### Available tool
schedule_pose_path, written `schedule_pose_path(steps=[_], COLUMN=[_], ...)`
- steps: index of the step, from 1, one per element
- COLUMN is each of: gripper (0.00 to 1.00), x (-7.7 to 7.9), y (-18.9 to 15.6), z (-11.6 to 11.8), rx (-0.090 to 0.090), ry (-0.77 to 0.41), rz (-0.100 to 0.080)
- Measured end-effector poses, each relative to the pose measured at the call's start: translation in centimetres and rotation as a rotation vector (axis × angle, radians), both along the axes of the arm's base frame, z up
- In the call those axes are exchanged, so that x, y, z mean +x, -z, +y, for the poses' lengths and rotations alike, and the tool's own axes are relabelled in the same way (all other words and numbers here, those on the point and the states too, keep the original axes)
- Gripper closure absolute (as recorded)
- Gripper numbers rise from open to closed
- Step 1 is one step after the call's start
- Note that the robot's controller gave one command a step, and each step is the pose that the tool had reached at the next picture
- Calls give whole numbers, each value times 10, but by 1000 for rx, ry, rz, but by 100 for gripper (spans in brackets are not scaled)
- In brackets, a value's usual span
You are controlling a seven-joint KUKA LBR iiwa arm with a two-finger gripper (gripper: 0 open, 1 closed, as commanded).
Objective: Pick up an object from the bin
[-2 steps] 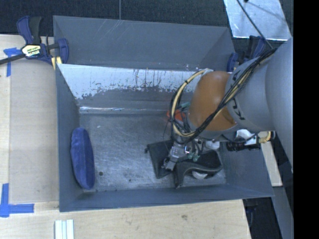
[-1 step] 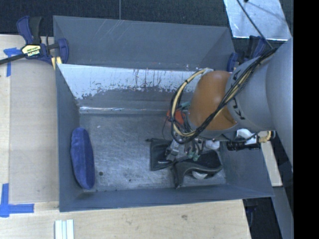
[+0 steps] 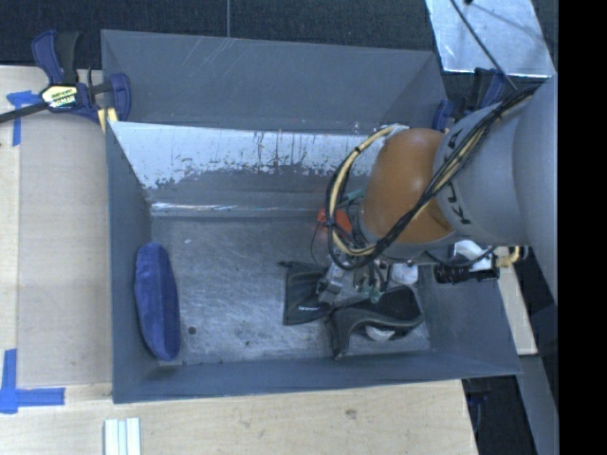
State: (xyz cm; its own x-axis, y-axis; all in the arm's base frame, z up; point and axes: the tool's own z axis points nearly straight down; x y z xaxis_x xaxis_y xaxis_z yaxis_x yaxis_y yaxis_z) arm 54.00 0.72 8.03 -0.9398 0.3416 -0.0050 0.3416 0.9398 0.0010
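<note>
A grey metal bin takes up most of the camera view, its floor scuffed and its far wall streaked with dark marks. I reach in from the right of the frame, my orange wrist cover wrapped in yellow and black cables. My jaws are down low over the bin floor at lower right of centre. Whether they stand wide or narrow I cannot tell, as my own wrist and the dark things below hide it.

Right under me lies a small heap of black things. A flat, crumpled black piece is on its left side. A black shoe-like piece with a pale inside sits just beside it towards the bin's lower right corner. My jaws are at the seam between the two, touching or nearly so.

Well apart, along the left wall, a long blue cushion-shaped thing lies on its own.
</note>
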Motion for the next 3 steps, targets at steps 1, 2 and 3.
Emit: schedule_pose_path(steps=[1,2,3], gripper=[100,100,100], x=[3,4,5], y=[-78,-99,-101], z=[-1,-1,-2], rx=[1,0,0], ry=[-2,-5,-8], rz=[-6,-2,-1])
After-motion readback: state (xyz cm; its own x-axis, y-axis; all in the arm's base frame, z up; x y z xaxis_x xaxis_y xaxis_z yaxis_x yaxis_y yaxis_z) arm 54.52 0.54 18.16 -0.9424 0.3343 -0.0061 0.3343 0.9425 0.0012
